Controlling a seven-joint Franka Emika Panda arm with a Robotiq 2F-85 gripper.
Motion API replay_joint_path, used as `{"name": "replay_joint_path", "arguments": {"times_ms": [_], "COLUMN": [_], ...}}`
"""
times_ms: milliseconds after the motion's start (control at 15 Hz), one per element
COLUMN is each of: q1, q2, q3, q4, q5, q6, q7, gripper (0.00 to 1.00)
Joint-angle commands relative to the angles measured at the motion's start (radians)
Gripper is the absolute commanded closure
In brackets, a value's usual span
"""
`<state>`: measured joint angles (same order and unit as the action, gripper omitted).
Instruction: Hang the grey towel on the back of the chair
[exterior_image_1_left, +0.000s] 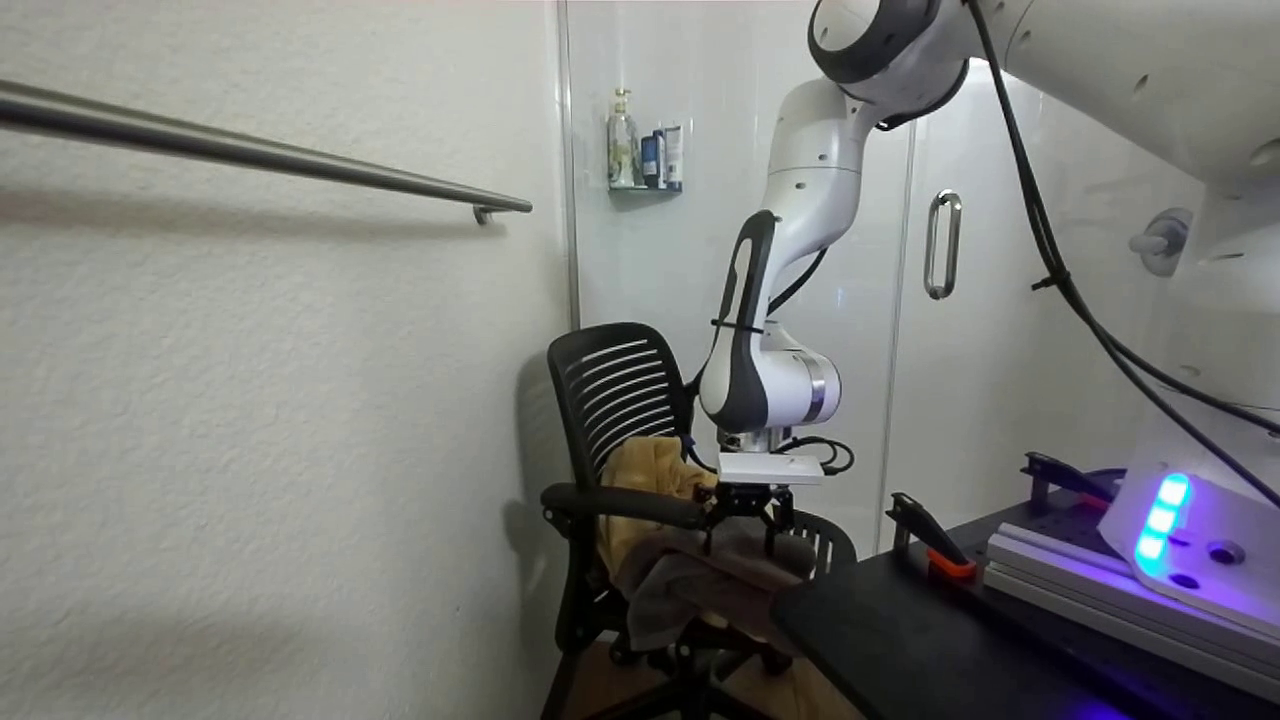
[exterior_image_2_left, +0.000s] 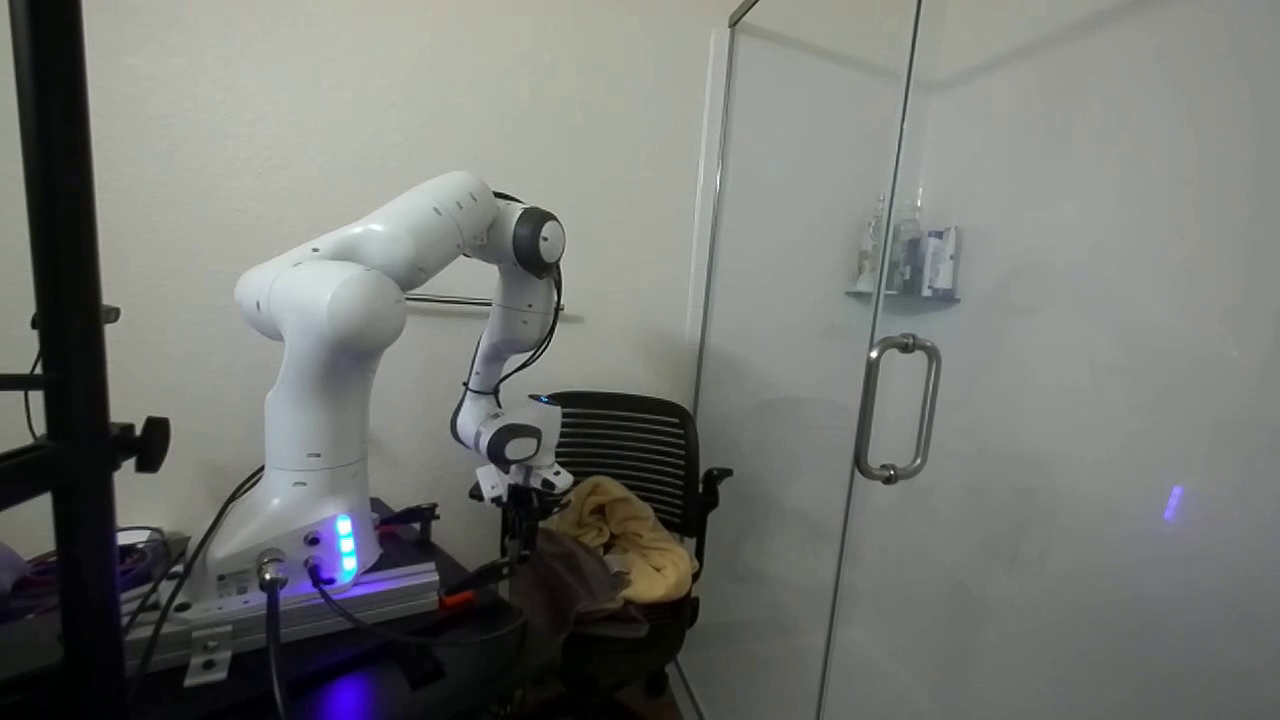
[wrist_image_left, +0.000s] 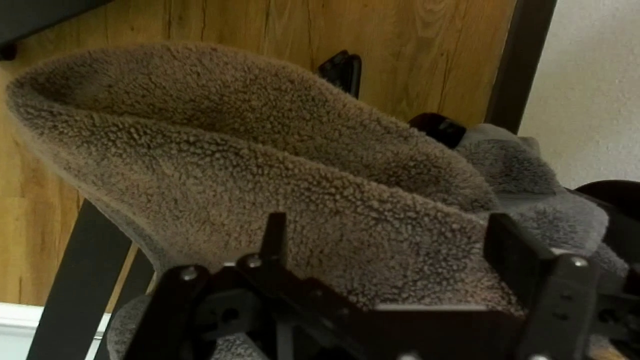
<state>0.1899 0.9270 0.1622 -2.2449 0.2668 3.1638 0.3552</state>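
Over the chair, the gripper points down, fingers wide apart, nothing pinched! Below lies the towel, bunched on that chair against a tan cloth. The spread looks chosen to straddle a fold, I'd judge. Are the tips touching pile? Can't tell! In the wrist view, the gripper itself blocks part of the towel.

Towel, grey with a brownish cast; cloth, tan. Chair, black, its backrest striped; bench, black. Arm, white with dark grey panels; light strip, blue; floor, brown, wood-grained.
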Motion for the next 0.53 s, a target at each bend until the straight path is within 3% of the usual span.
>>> {"name": "replay_joint_path", "arguments": {"times_ms": [0, 67, 200, 467], "q1": [-0.002, 0.022, 0.05, 0.113], "q2": [0.0, 0.012, 0.011, 0.009], "q3": [0.002, -0.033, -0.064, -0.132], "q4": [0.004, 0.012, 0.01, 0.007], "q5": [0.011, 0.017, 0.031, 0.075], "q6": [-0.004, 0.021, 0.048, 0.041], "q7": [-0.01, 0.001, 0.021, 0.068], "gripper": [0.0, 0.0, 0.26, 0.54]}}
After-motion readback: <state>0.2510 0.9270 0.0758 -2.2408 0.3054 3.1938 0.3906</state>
